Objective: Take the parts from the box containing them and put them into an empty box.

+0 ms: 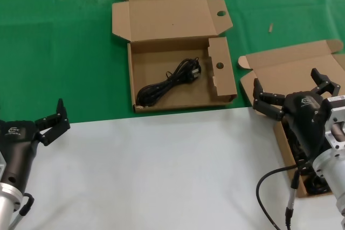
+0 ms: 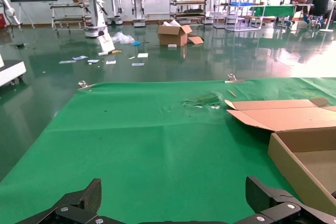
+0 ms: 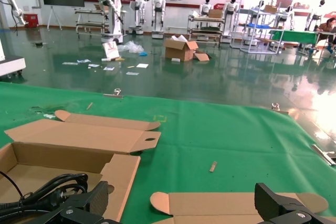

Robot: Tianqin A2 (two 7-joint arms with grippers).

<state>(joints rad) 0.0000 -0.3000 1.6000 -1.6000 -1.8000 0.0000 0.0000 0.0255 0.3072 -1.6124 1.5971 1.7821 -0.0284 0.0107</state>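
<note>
Cords (image 1: pixel 302 157) are lying in the plain box (image 1: pixel 280 71) under the right gripper (image 1: pixel 294 92), which is hanging wide open and holding nothing, so reaching down crooked could be bumping the cardboard wall or snagging cords, while the left gripper (image 1: pixel 54 119) is waiting open.

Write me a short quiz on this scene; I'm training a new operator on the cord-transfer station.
1. True or false: the partitioned box already holds a black cord.
2. Which hangs over the plain-lidded box? A the left end effector; B the right end effector.
3. Fill in: the right end effector's fingers are ____.

Key: 1 true; 2 B; 3 open.
</note>
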